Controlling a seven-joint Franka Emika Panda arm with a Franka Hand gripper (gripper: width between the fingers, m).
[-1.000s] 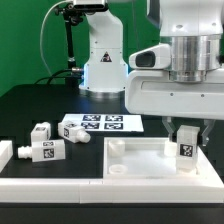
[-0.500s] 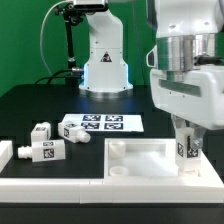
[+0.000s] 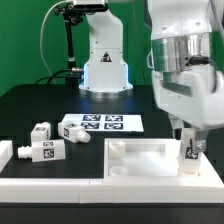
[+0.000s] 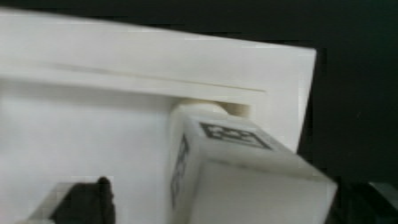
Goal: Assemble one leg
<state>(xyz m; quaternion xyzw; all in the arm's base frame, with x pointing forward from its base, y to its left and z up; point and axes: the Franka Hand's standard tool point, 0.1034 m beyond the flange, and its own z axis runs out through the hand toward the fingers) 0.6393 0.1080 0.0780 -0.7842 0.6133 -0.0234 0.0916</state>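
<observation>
My gripper is open around a leg, a stubby white peg with a black-and-white tag. The leg stands upright at the corner of the large white panel on the exterior view's right. In the wrist view the leg stands between my dark fingertips, and its far end meets the panel near a raised rim. Three more tagged legs lie on the black table at the exterior view's left.
The marker board lies behind the panel. The robot base stands at the back. Another white part sits at the far left edge. A long white rail runs along the front.
My wrist has turned about its vertical axis over the panel corner. The leg has stayed at about the same height. The loose legs have not moved.
</observation>
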